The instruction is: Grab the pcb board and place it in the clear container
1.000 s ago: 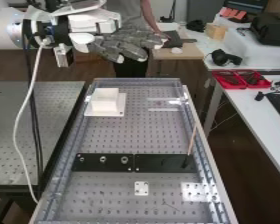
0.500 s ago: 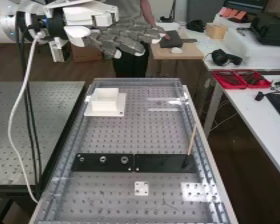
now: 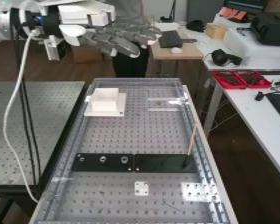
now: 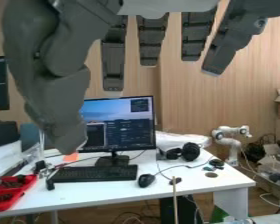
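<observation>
- Nearest us, around 6 o'clock from the middle of the high view, we see a small white plate with holes (image 3: 141,188) lying flat on the perforated desk (image 3: 124,137).
- Just beside it, towards 5 o'clock, we have a clear flat piece (image 3: 190,192).
- A little farther, at 7 o'clock, we see a black plate with three round fittings (image 3: 91,162), and a plain black plate (image 3: 157,162) lies end to end with it.
- At 4 o'clock a thin stick (image 3: 192,140) stands, slightly tilted, above the plain one's end.
- Farther along, at 10 o'clock, we see a white block (image 3: 105,106) on a white base (image 3: 121,100); at 2 o'clock, clear strips (image 3: 165,102).
- We cannot tell which piece is the pcb board, nor which is the clear container.
- Beyond the far end, between 11 and 12 o'clock, our hand (image 3: 121,39) hangs in the air, fingers apart and nearly straight, clamped on nothing.
- Farther out at 2 o'clock, red trays (image 3: 240,80) rest on a white desk (image 3: 247,111).
- Our wrist view faces a monitor (image 4: 117,125) behind a keyboard (image 4: 94,173), with headphones (image 4: 189,151) nearby.
</observation>
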